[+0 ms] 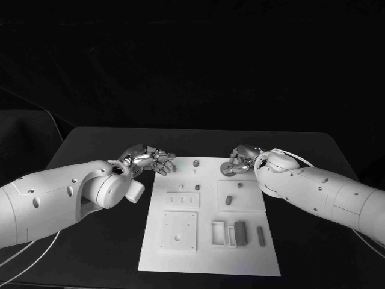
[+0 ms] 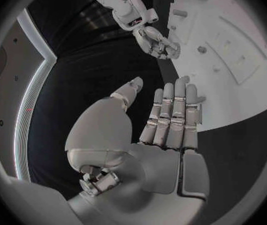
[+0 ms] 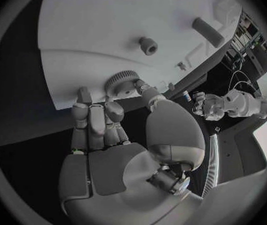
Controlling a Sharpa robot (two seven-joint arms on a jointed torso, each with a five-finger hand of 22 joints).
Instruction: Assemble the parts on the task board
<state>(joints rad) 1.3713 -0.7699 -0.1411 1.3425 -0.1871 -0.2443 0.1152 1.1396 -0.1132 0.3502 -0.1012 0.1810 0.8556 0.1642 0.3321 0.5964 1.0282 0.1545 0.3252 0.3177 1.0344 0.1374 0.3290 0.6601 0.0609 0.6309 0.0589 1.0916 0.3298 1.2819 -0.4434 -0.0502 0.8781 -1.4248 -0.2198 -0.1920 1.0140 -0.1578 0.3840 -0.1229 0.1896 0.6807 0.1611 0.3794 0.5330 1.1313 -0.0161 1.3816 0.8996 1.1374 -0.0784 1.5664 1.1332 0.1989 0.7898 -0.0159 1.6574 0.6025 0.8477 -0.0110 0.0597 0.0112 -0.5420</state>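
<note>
The white task board [image 1: 210, 253] lies in the middle of the table. My right hand [image 1: 242, 161] is at its far right corner. A toothed gear [image 3: 122, 80] lies at that corner; my right thumb touches its rim and the fingers [image 3: 97, 116] reach up just beside it. Whether the gear is pinched is unclear. My left hand [image 1: 147, 159] hovers over the black table by the board's far left corner, fingers [image 2: 171, 112] straight and side by side, thumb apart, nothing in it. Small dark parts lie on the board: a peg [image 1: 229, 200], a block [image 1: 240, 232] and a bar [image 1: 260, 236].
A white bracket [image 1: 218, 233] and a raised white plate [image 1: 180, 230] sit on the board's near half. A short round knob [image 3: 148, 45] and a dark oblong piece [image 3: 206, 26] lie nearer to me than the gear. Black table [image 1: 97, 144] surrounds the board.
</note>
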